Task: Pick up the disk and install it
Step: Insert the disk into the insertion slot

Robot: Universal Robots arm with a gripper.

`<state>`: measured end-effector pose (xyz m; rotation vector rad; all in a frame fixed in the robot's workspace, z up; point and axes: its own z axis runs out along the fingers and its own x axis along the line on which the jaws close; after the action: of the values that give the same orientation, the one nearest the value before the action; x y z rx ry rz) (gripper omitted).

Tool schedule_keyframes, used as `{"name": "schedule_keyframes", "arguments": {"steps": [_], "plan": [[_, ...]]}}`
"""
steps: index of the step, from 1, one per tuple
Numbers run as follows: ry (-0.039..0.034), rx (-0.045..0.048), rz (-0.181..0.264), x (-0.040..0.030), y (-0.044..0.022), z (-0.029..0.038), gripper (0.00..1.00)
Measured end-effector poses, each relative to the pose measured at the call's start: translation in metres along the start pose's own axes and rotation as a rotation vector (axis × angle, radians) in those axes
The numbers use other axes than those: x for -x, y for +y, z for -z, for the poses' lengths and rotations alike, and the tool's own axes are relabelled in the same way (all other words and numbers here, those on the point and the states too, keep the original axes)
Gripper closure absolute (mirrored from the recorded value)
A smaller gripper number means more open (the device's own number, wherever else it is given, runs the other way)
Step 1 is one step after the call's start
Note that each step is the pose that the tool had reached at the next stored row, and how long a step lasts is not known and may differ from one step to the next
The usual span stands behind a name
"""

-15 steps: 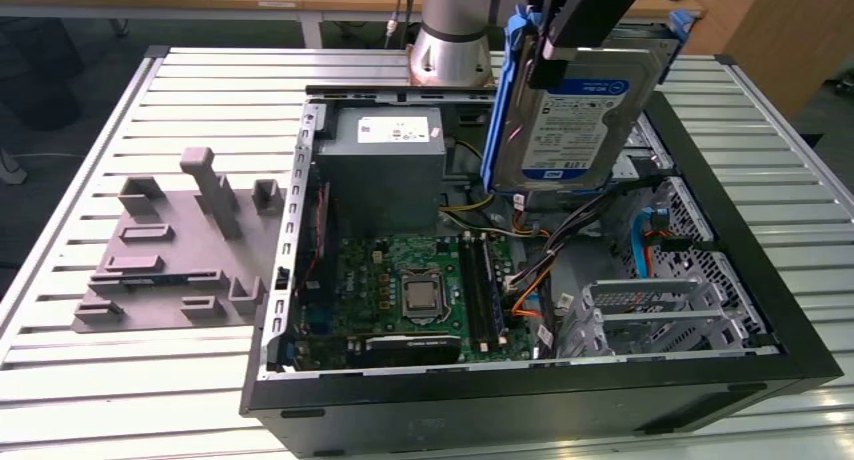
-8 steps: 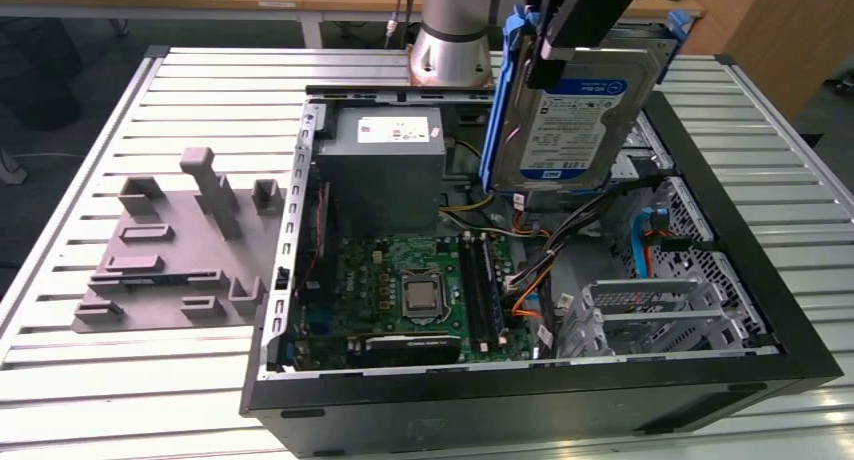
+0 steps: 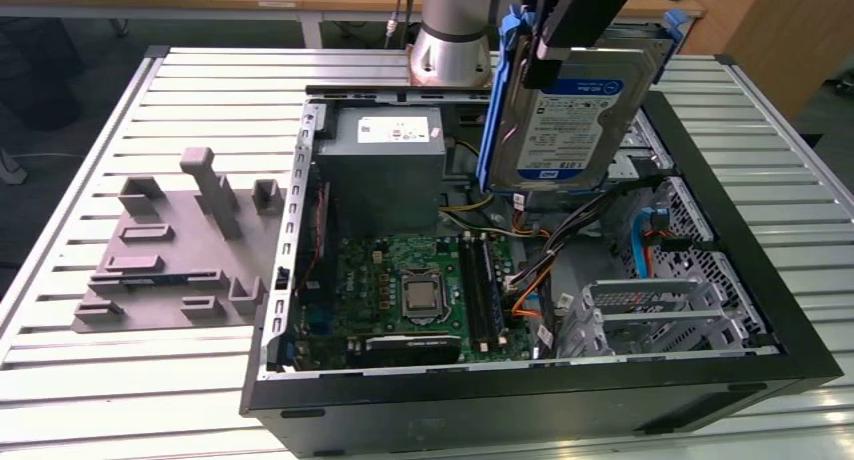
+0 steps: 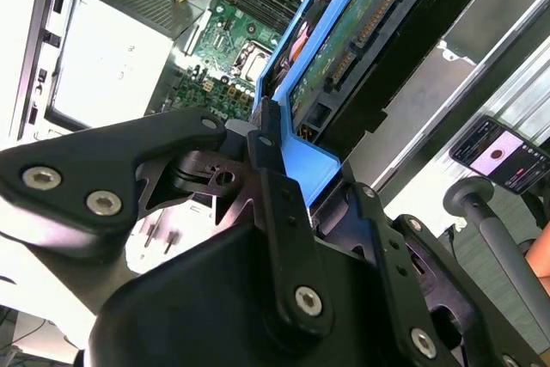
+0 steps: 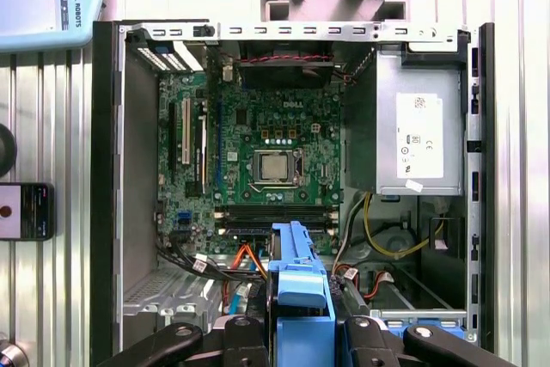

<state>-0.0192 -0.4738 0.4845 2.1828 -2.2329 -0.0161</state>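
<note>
Silver-metal rectangular disk point(image 3: 574, 105) in a blue plastic frame hung upright over the open black computer case point(image 3: 747, 280), the black hand point(image 5: 299, 326) closed on its frame edges; likely rigid, weighty, shock-sensitive.

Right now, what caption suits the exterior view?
The gripper holds the disk by its blue carrier frame above the open computer case, near the grey power supply.

The arm point(image 3: 447, 42) is a smooth silver-grey cylinder; its pincer point(image 4: 296, 169) is matt black, built of angular linked plates studded with bright silver screws point(image 4: 41, 178).
</note>
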Motion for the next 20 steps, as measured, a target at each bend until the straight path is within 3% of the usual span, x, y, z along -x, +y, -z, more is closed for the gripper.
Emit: {"name": "schedule_keyframes", "arguments": {"steps": [20], "plan": [[0.0000,0.0000,0.000,-0.0001,0.0040,-0.0001,0.64]]}}
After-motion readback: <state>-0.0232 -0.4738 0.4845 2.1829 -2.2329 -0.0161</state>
